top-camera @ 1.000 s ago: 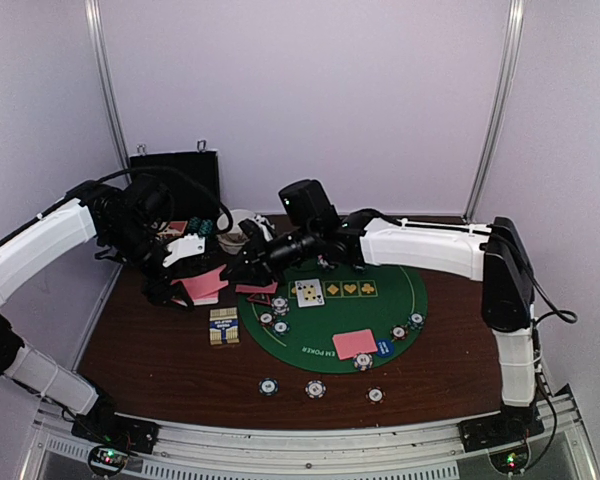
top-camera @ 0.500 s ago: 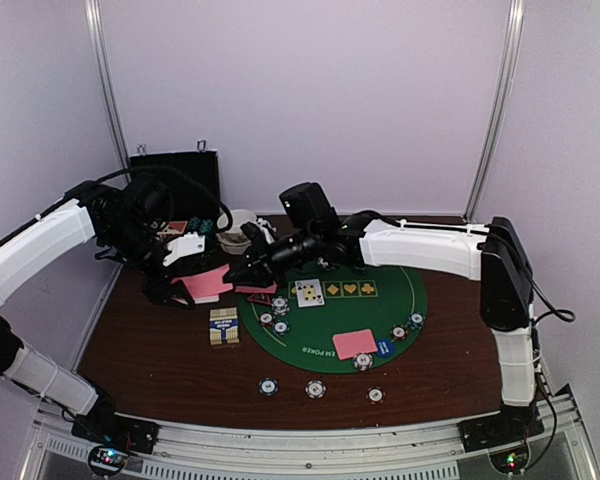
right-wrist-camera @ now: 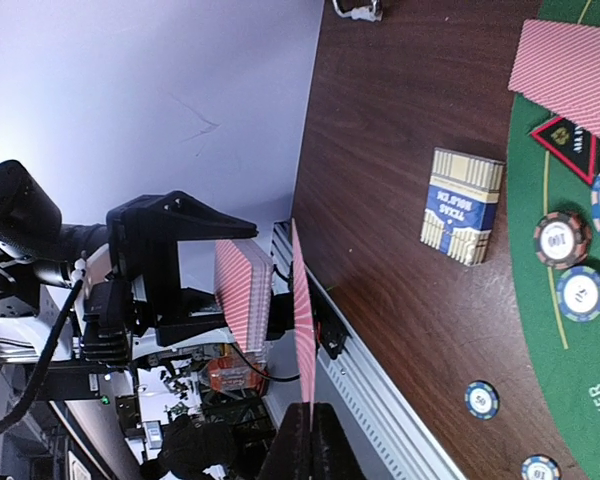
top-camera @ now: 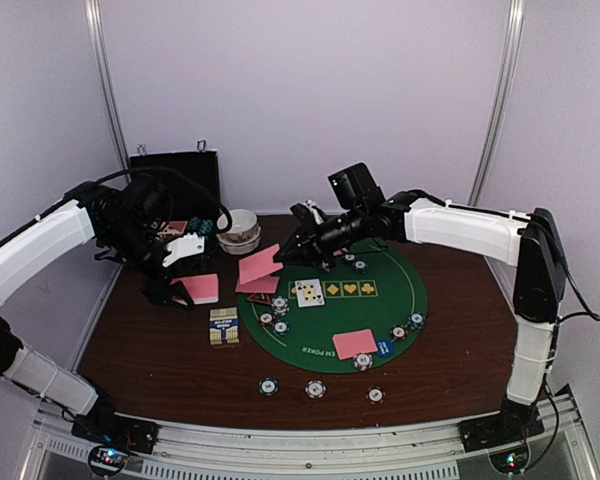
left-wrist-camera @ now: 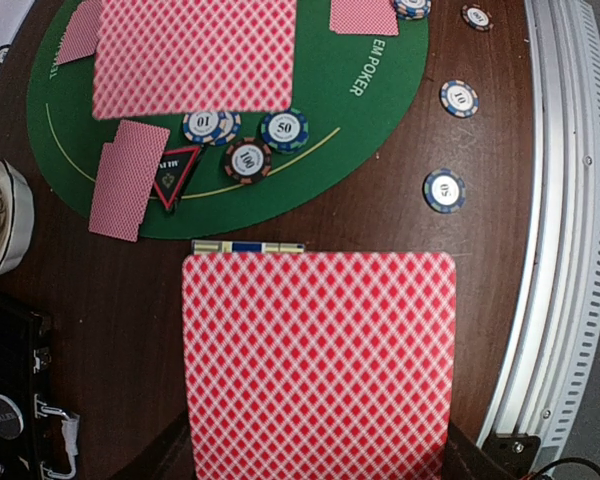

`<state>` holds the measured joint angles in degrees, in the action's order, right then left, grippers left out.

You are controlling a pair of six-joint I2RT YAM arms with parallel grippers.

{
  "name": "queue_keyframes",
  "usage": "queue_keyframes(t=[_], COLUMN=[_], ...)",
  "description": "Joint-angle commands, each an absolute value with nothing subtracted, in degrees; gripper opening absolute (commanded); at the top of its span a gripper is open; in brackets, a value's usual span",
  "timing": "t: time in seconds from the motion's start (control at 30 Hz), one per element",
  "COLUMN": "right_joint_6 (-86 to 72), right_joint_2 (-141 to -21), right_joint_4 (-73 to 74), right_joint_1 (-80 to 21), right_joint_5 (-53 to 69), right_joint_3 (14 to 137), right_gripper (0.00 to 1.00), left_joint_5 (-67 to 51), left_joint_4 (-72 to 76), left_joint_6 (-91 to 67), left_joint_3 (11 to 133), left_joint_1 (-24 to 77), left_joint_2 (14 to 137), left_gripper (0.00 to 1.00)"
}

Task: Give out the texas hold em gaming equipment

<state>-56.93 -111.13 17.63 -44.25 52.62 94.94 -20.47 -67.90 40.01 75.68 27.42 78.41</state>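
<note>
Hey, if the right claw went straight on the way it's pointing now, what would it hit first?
Probably the pink-backed deck clamped in the left claw, just ahead of the single card the right claw holds. Depth is unclear, so it might slip past beside it.

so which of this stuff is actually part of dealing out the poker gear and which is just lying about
Part of the job:
- pink-backed deck, held
- single pink-backed card, held
- face-up card
- striped poker chips
- red-triangle marker

Just lying about:
- card box
- white bowl
- black case
- green felt mat
</note>
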Motion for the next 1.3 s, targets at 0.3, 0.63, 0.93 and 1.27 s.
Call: queue_keyframes(t=[0.3, 0.63, 0.93, 1.27], right_joint_6=[-13.9, 19.8, 35.0, 39.2], right_joint_2=[-112.1, -115.0, -122.0, -125.8], right_joint_4=[62.8, 47.0, 28.0, 18.7], right_joint_1=[-41.9, -52.9, -55.4, -55.7], right_joint_5=[15.1, -32.1, -39.4, -40.1], right_joint_3=[111.1, 102.8, 95.9, 90.6], right_gripper=[0.0, 0.0, 0.0, 0.0], left_joint_5=[-20.4, -20.4, -20.2, -20.3], left_joint_4=[-67.5, -67.5, -67.7, -67.8], left_joint_6=[40.6, 40.3, 40.2, 39.8], left_joint_3=[75.2, 75.4, 75.2, 76.0], left_joint_1=[27.2, 27.2, 27.2, 27.2], left_joint_2=[76.8, 76.7, 76.2, 77.1], left_gripper=[0.0, 0.0, 0.0, 0.0])
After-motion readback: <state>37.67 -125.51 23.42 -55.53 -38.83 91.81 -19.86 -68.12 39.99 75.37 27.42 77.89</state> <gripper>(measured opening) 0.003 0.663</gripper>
